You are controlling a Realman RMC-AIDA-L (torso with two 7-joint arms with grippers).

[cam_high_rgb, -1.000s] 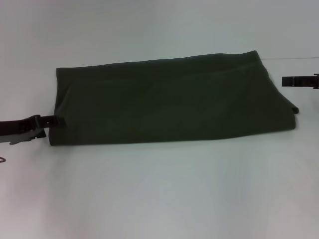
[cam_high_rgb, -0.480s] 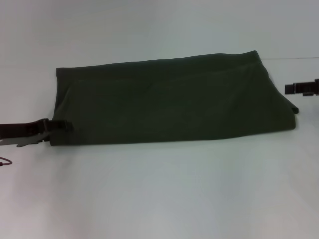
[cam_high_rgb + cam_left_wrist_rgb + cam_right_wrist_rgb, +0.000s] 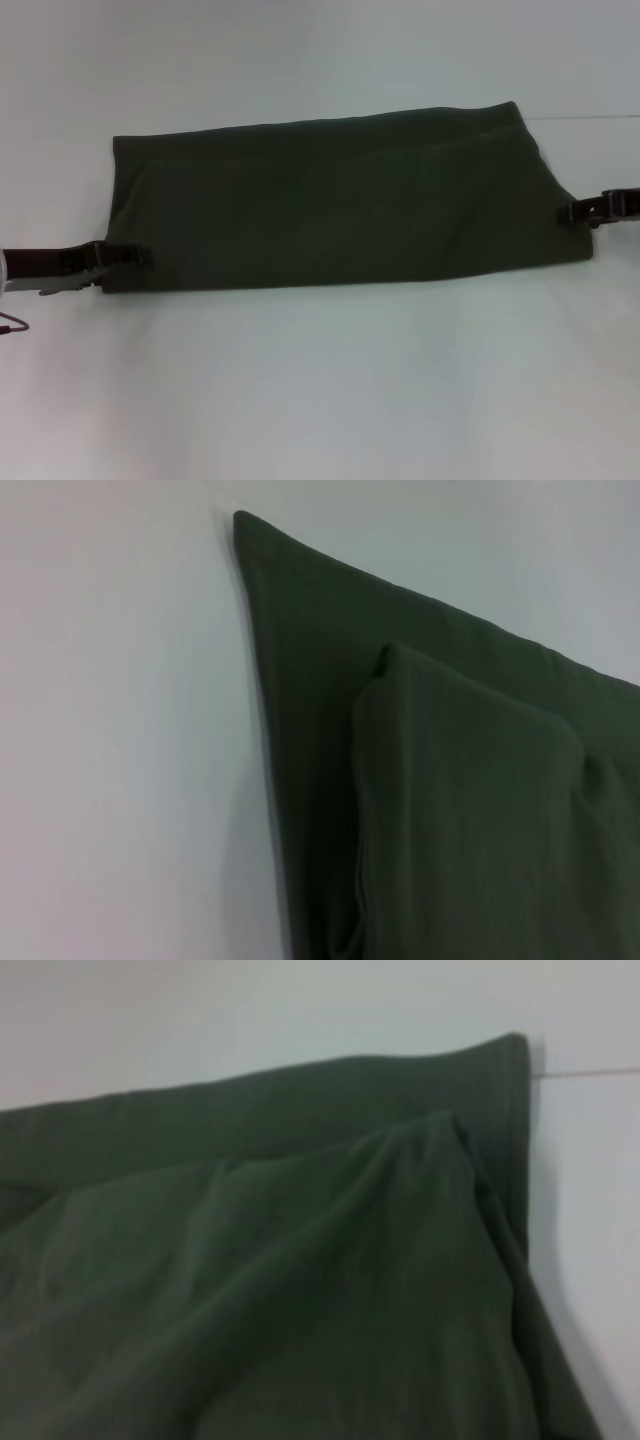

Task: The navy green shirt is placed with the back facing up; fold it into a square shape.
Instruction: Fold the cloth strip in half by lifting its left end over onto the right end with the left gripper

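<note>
Head view: we see the navy green shirt (image 3: 340, 205), folded into a long band on the table (image 3: 320, 390), with left gripper (image 3: 138, 256) and right gripper (image 3: 570, 212) at its end edges, finger states indiscernible, presumably positioned for the next fold.

Bench (image 3: 320, 400) is bare white on the near side of the navy green shirt (image 3: 340, 210) and on the far side: open lanes for a pincer both ways. Shirt lies as a low, wide folded band across the middle, the only obstacle. Left pincer (image 3: 135, 256) sits at the shirt's near left corner, right pincer (image 3: 572, 212) at its right edge, so both side approaches are occupied. Thin dark cable (image 3: 12, 325) lies at the far-left edge.
</note>
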